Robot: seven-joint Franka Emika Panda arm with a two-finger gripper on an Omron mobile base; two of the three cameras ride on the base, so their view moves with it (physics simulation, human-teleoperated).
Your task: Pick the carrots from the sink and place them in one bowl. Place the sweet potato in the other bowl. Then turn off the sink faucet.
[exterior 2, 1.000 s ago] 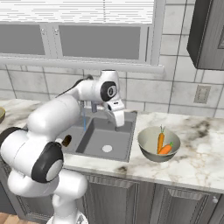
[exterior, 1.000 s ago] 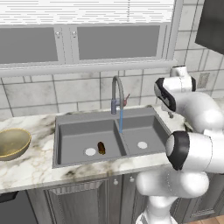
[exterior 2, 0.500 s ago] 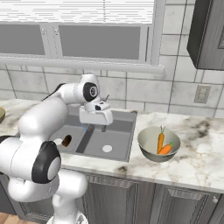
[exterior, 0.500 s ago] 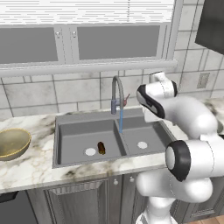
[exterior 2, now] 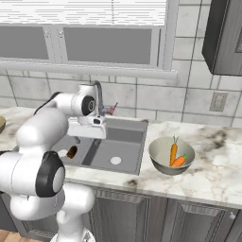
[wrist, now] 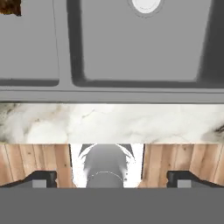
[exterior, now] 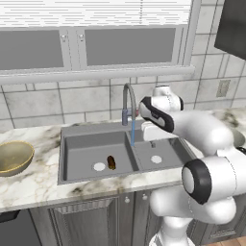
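Left base view: your gripper [exterior: 152, 130] hangs empty, jaws wide, over the sink's [exterior: 86, 144] right basin by the divider. The sweet potato [exterior: 111, 162] lies on the left basin floor beside the drain, down and to the arm's left, long axis roughly front-to-back. Carrots [exterior 2: 176, 156] already sit in the grey bowl [exterior 2: 159, 159]. Likely next: cross the divider, descend, close across its short width.

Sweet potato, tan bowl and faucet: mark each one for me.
Sweet potato [exterior: 111, 162], left base view, middle of the dark lump in the left basin.
Tan bowl [exterior: 19, 147], left base view, its far rim.
Faucet [exterior: 126, 93], left base view, the arch of the spout.
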